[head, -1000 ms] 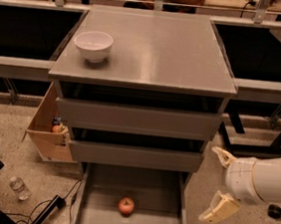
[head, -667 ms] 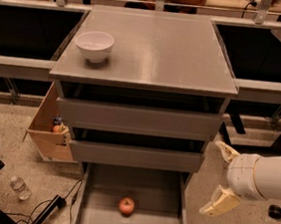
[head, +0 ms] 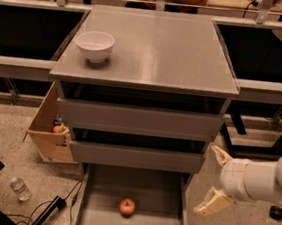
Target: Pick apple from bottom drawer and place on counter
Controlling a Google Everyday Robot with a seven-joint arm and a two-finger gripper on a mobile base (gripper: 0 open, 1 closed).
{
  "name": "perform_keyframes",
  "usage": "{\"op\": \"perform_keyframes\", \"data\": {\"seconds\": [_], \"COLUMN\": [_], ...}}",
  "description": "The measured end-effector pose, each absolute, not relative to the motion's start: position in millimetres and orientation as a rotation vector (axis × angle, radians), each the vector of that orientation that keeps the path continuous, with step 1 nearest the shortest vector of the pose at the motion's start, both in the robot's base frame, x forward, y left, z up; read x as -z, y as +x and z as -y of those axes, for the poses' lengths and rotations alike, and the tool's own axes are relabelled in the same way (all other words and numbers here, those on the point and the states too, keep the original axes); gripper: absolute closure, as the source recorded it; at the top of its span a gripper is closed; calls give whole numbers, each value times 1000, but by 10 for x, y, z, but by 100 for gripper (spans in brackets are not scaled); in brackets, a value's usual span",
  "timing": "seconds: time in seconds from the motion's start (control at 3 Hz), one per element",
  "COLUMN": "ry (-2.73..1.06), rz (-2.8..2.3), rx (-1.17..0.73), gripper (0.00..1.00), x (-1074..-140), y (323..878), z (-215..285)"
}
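Observation:
A small red-orange apple (head: pixel 127 206) lies on the floor of the open bottom drawer (head: pixel 100 216), near its middle. The grey counter (head: pixel 157 51) tops the drawer cabinet above it. My gripper (head: pixel 214 180) is at the lower right, just outside the drawer's right wall and level with the lower closed drawer front. Its two pale fingers (head: pixel 213 201) are spread wide apart, with nothing between them. It is right of and above the apple, not touching it.
A white bowl (head: pixel 94 45) stands on the counter's left side. Two closed grey drawers (head: pixel 139 119) sit above the open one. A cardboard box (head: pixel 49 127) with a small orange item stands left of the cabinet. A plastic bottle (head: pixel 20 188) and cables lie on the floor.
My gripper and arm have shifted slightly left, toward the cabinet. The apple and drawer have not moved.

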State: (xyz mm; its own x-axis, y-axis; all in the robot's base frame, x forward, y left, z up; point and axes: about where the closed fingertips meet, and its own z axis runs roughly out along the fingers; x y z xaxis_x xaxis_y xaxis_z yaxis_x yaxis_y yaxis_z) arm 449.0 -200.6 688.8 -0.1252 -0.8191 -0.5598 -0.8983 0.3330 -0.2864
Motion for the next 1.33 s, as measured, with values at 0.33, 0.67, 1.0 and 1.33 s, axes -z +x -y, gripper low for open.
{"op": "perform_keyframes", "data": {"seconds": [0.33, 0.67, 1.0, 1.33], "ry": [-1444, -1404, -1382, -1384], "rz": [-1884, -1814, -1793, -1830], "rx": [-162, -151, -219, -271], "gripper": [0, 0, 0, 0], "x": [-6008, -5420, -4808, -4454], "y": [4886, 5135, 5248, 5284], "z": [1997, 2000, 1987, 1946]}}
